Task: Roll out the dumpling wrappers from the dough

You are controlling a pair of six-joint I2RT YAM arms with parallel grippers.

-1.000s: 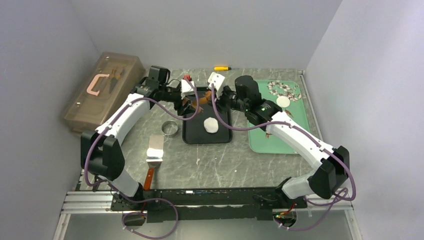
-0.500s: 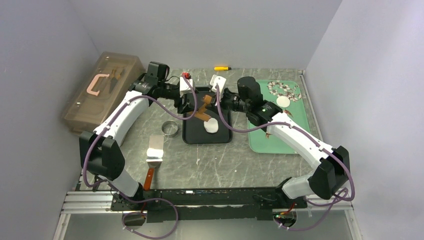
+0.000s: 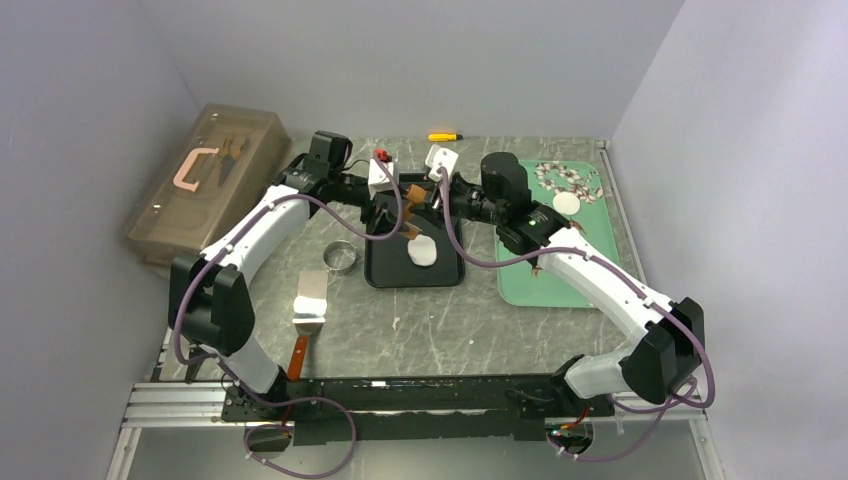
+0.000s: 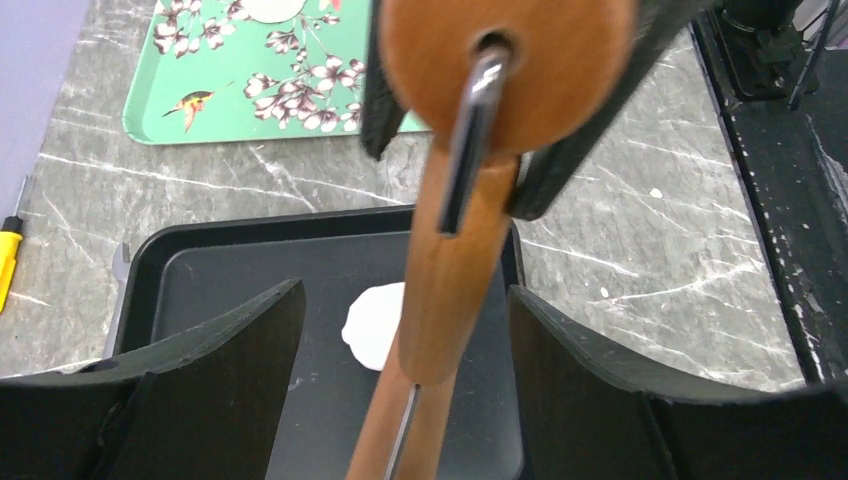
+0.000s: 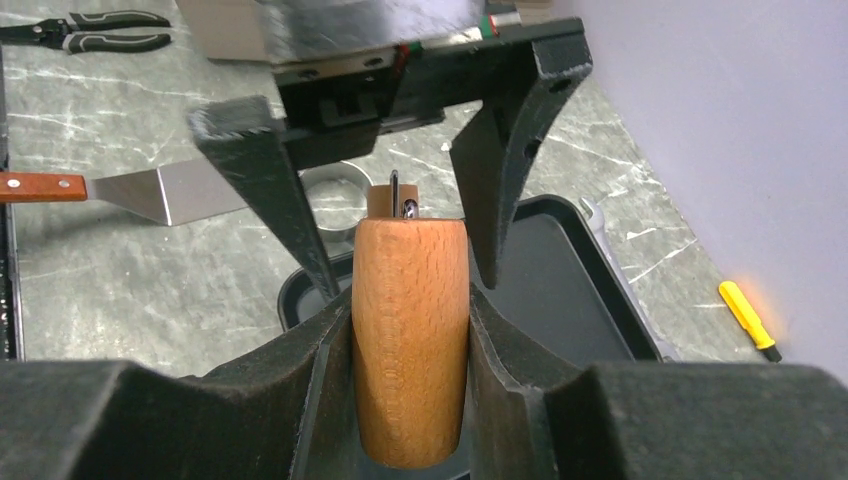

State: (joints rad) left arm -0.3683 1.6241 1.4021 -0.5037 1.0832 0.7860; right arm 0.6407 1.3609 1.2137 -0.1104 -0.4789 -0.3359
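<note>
Clamps wooden roller [image 5: 410, 380] in right tool [image 5: 405, 312], plain from right wrist only. Straddles its handle [image 4: 450, 260] with left tool [image 4: 400, 305], released, gaps both sides. Dough [image 4: 368, 325] on tray [image 4: 230, 270]: hidden from right wrist.

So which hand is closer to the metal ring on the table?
Left. The left hand is open over the black tray's far left corner, just past the ring; the right hand, gripping the roller, is farther right.
</note>
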